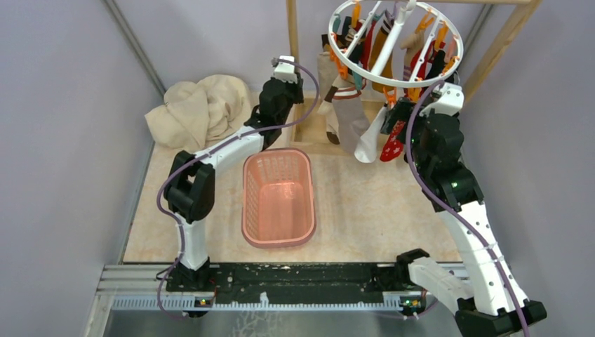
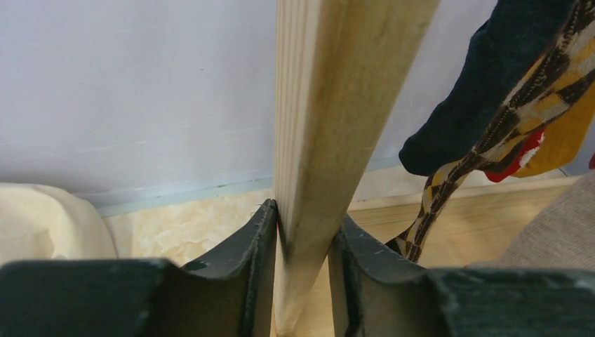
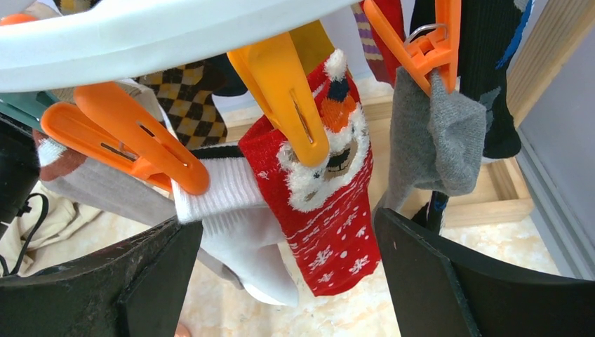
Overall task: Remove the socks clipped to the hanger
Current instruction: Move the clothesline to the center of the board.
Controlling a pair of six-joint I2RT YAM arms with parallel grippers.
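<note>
Starting, seemingly: socks [image 3: 435, 140] hang clipped to hanger [image 3: 140, 35]; left tool [image 2: 305, 225] pinches post [image 2: 330, 105], right tool [image 3: 286, 221] spread beside red sock [image 3: 330, 232]

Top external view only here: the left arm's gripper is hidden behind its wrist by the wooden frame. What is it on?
Observer: The left gripper straddles the wooden post, with a finger against each side and no sock in it.
Operator: And the right one?
Observer: The right gripper is wide open, gripping nothing.
Operator: What hangs between its fingers?
Observer: A red snowflake sock on an orange clip, with a white sock beside it.
</note>
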